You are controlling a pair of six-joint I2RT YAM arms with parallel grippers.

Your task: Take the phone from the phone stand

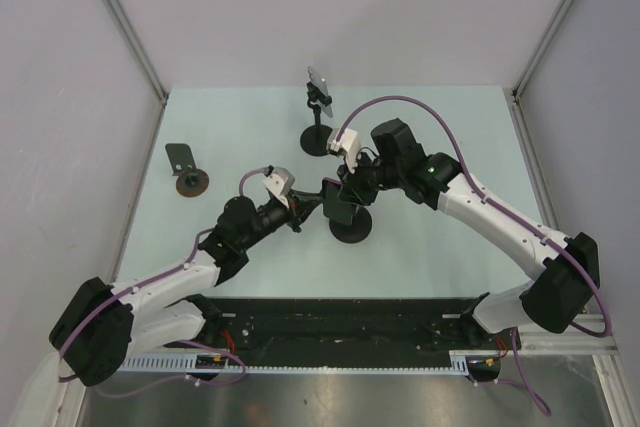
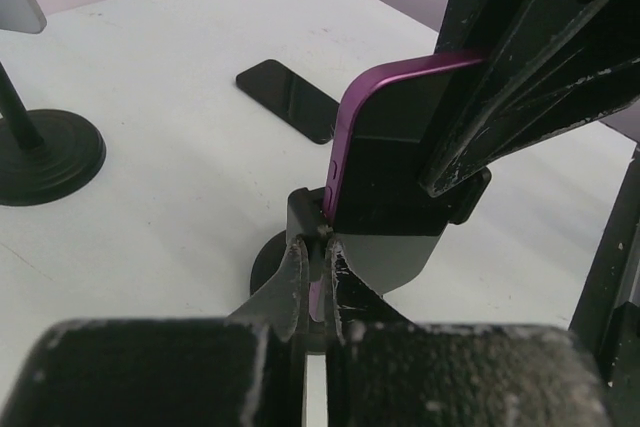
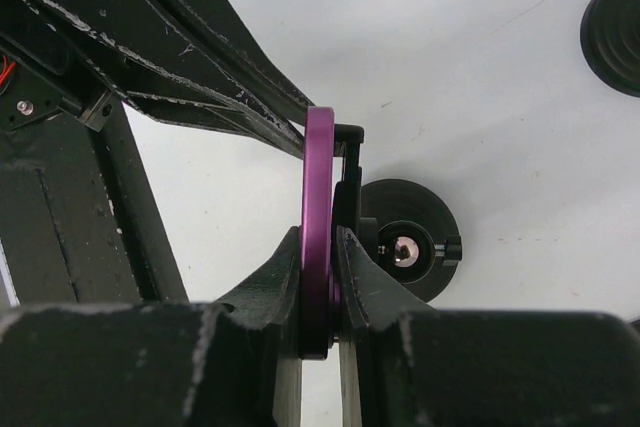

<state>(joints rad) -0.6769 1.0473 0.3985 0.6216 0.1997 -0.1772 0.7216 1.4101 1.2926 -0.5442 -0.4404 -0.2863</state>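
Note:
A purple phone (image 2: 385, 117) stands upright in the clamp of a black phone stand (image 1: 352, 227) at the table's middle. My right gripper (image 3: 322, 237) is shut on the phone's (image 3: 319, 177) upper edge, one finger on each face. It comes down from the upper right in the left wrist view (image 2: 520, 67). My left gripper (image 2: 313, 247) is shut on the stand's thin cradle bracket (image 2: 400, 257) at the phone's side edge. The stand's round base (image 3: 410, 247) rests on the table. Both grippers meet at the stand in the top view (image 1: 335, 202).
A second black stand (image 1: 320, 137) holding a silver phone (image 1: 318, 82) is at the back centre. A small dark stand (image 1: 185, 175) sits at the left. A black phone (image 2: 285, 97) lies flat on the table behind the stand.

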